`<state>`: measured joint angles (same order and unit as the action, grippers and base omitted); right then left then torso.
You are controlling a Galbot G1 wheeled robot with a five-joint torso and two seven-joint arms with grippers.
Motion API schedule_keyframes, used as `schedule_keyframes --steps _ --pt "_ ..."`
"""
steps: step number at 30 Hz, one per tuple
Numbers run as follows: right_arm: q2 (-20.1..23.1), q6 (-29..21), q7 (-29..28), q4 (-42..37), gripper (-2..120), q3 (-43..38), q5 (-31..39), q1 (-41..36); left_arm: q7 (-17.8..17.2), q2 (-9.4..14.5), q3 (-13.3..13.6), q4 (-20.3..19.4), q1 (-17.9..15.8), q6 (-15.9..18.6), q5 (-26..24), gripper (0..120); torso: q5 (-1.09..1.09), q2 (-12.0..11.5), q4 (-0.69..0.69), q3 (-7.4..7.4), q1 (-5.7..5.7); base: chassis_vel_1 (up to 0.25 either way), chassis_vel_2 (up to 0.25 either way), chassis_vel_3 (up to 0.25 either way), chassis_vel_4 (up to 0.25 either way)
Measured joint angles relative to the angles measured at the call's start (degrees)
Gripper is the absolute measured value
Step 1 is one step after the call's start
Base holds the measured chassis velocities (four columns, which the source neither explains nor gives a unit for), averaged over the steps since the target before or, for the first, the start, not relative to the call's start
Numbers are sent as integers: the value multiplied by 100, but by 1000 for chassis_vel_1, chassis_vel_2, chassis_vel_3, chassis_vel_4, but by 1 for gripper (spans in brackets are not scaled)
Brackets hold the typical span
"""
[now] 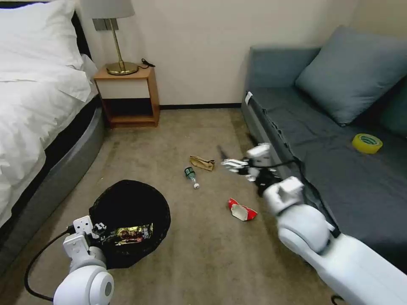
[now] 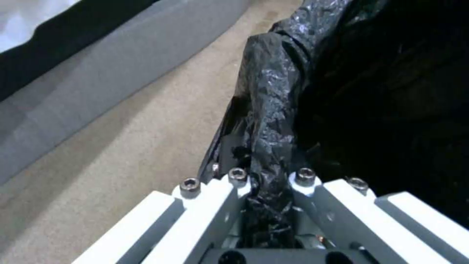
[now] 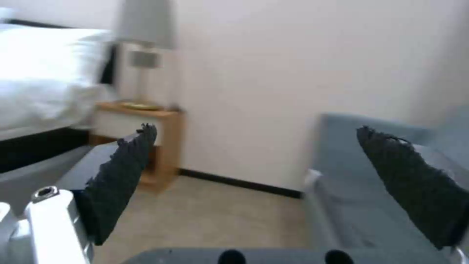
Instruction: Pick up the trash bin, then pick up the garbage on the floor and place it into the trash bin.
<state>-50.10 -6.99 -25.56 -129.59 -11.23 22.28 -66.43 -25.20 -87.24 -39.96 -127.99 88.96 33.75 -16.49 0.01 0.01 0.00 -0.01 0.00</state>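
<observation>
The trash bin (image 1: 129, 220) sits low on the carpet near the bed (image 1: 34, 110), and the left gripper (image 2: 266, 190) has its rim pinched, fingers clamped on the black liner (image 2: 271, 121). Inside lies the gold-brown snack wrapper (image 1: 131, 234). Out on the floor: the small clear bottle (image 1: 191, 176) with the tan paper scrap (image 1: 202, 162) just beside it, and the red-and-white wrapper (image 1: 241, 210) nearer the sofa (image 1: 339, 169). The right gripper (image 3: 254, 161) hangs above the carpet beside the sofa's edge, jaws spread wide with nothing between them, pointing toward the nightstand (image 1: 127, 95) and lamp (image 1: 114, 34). A yellow tape roll (image 1: 367, 143) rests on the sofa seat.
</observation>
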Motion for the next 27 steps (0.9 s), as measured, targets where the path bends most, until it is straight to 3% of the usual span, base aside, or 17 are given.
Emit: schedule_keyframes --steps 6,7,11,14,27 --pt "-590 27 -180 -402 100 -828 -1022 -1435 15 27 -74 -11 -12 -29 -68 2 -2 0 -1 0 0 0 0 0 0" --pt "-590 27 -180 -402 100 -828 -1022 -1435 15 27 -74 -11 -12 -29 -68 2 -2 0 -1 0 0 0 0 0 0" --pt "-1381 286 -122 -436 100 -781 -1597 -2120 25 35 -104 -2 -22 -51 -94 2 -2 0 0 0 0 0 0 0 0" --pt "-1632 389 -34 -386 100 -708 -1712 -2237 29 41 -131 -3 -20 -55 -119 2 -2 0 0 0 0 0 0 0 0" --pt "-1435 493 94 -125 100 -609 -1642 -2008 37 31 -273 -10 -21 -72 -188 2 -2 0 1 0 -1 -56 44 44 -48"
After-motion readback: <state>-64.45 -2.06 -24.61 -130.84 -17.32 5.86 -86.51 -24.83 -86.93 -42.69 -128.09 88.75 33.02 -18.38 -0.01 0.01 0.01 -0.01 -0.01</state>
